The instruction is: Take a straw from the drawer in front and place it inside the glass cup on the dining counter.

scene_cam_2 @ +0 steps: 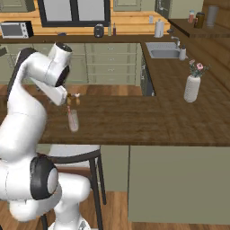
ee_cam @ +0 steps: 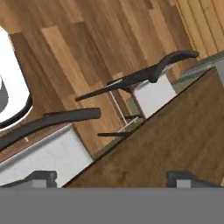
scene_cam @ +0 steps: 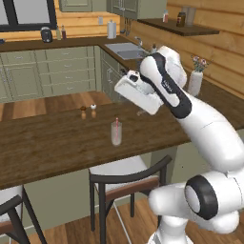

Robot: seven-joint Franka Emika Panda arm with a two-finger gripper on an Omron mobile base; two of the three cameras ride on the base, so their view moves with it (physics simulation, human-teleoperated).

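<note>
Left base view: the straw (scene_cam: 116, 125) is seen standing upright in the glass cup (scene_cam: 116, 134) on the dining counter (scene_cam: 52, 147), below and left of the raised hand; two shakers (scene_cam: 88, 112) are set behind it. Right base view: one cup (scene_cam_2: 72, 120), one straw (scene_cam_2: 69, 110), long axis near vertical, one vase (scene_cam_2: 192, 87). Hand view: the gripper (ee_cam: 113, 179) is held wide apart, empty, over the counter edge; two stools (ee_cam: 148, 83) are counted beside it.
</note>
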